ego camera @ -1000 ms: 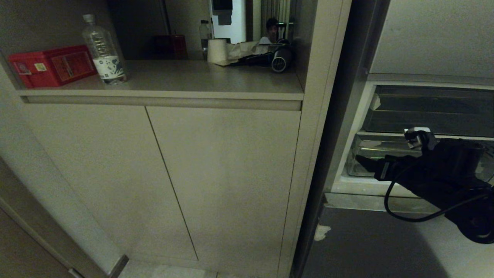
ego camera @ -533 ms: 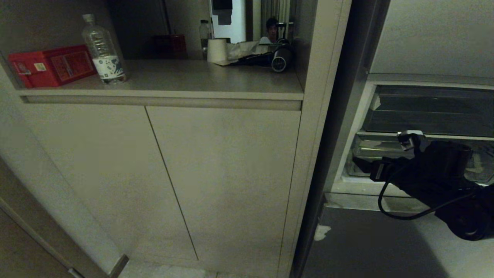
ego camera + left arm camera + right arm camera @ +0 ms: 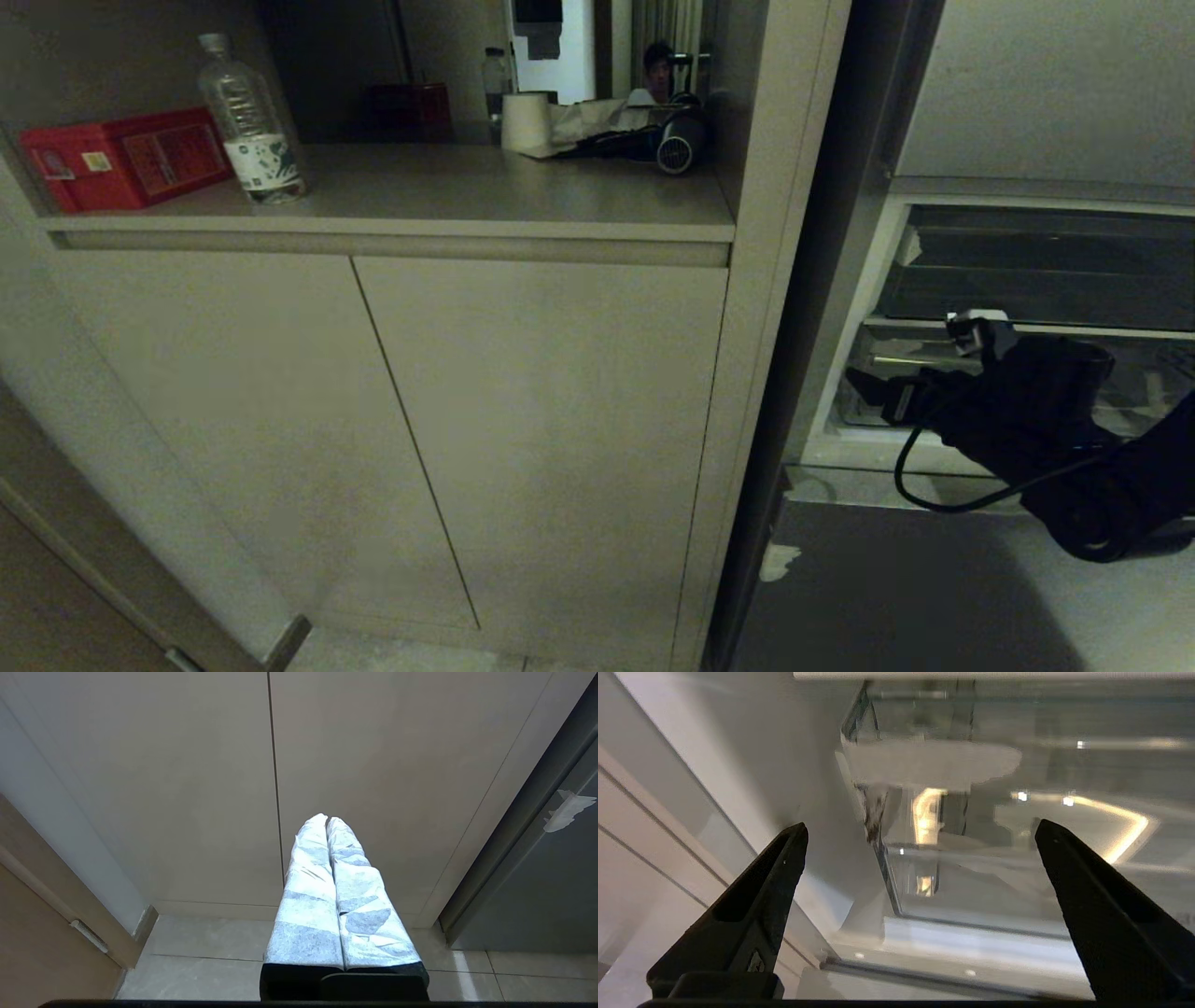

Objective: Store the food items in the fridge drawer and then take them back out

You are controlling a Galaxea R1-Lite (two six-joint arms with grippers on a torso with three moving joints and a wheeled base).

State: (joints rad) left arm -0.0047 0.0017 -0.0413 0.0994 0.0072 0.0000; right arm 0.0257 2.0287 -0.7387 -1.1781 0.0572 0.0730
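Presently the right gripper (image 3: 864,392) sits inside the open fridge, level with the drawer (image 3: 873,359), its fingers (image 3: 752,905) spread wide and holding nothing. From the wrist view, the drawer's clear front corner stands dead ahead between the two fingers, at about twelve o'clock, near but not touching either one (contact cannot be confirmed from the head view, where the arm covers much of the drawer front). The drawer's long axis runs across the fridge, from nine to three o'clock as the head camera sees it, and the gripper points toward its nine o'clock end. A whitish tape scrap (image 3: 931,760) lies on the clear plastic beyond the fingers. No food item is visible in any view; whether one lies in the drawer cannot be told.

The left gripper (image 3: 327,823) hangs parked before the cabinet doors (image 3: 187,765), fingers pressed together and empty, well apart from the fridge. Judgement: the right arm is the nearer and the one placed to work the drawer.
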